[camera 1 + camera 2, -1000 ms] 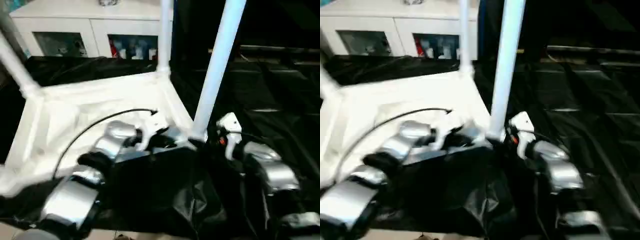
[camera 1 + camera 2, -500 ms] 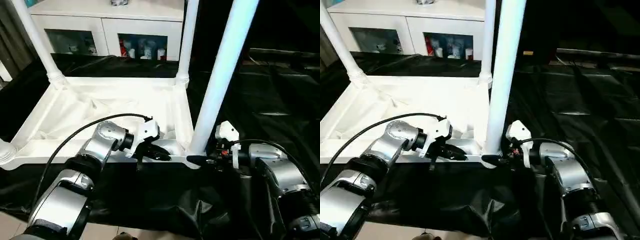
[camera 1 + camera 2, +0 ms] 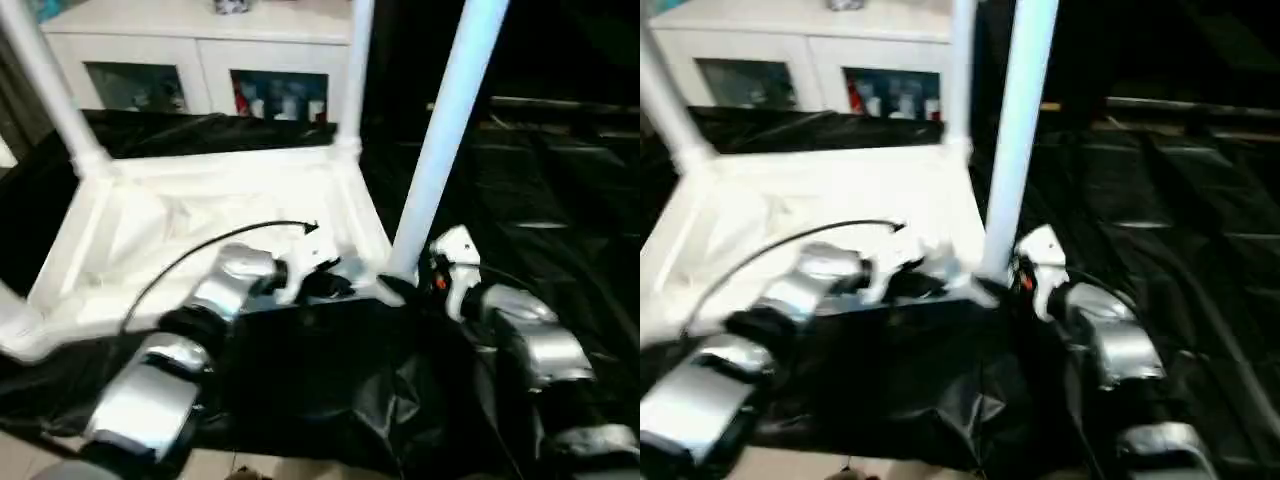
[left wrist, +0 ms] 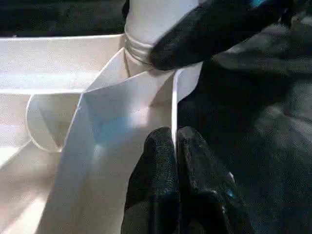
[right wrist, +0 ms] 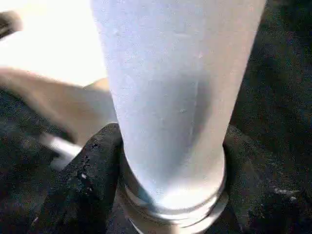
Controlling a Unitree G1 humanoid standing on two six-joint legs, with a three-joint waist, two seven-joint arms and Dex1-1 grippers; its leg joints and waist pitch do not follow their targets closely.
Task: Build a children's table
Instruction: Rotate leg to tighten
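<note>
The white tabletop (image 3: 200, 170) lies upside down on black cloth, ribbed side up. Legs stand in its sockets: a far left leg (image 3: 50, 90), a far right leg (image 3: 355, 70) and a near right leg (image 3: 440, 150). My left gripper (image 3: 340, 285) is at the near rim beside that corner, and in the left wrist view it (image 4: 175, 141) is shut, pinching the thin rim wall (image 4: 174, 107). My right gripper (image 3: 395, 290) is at the foot of the near right leg (image 5: 170, 87), its black fingers (image 5: 97, 165) pressed against both sides just above the threaded collar.
A white cabinet (image 3: 200, 40) with glass doors stands behind the work. Black cloth (image 3: 540, 200) covers the surface and hangs in folds over the near edge (image 3: 380, 400). A black cable (image 3: 200, 255) arcs over my left forearm.
The camera has swung, shifting the whole picture. Both grippers remain at the near right corner, the left on the rim and the right at the leg's foot.
</note>
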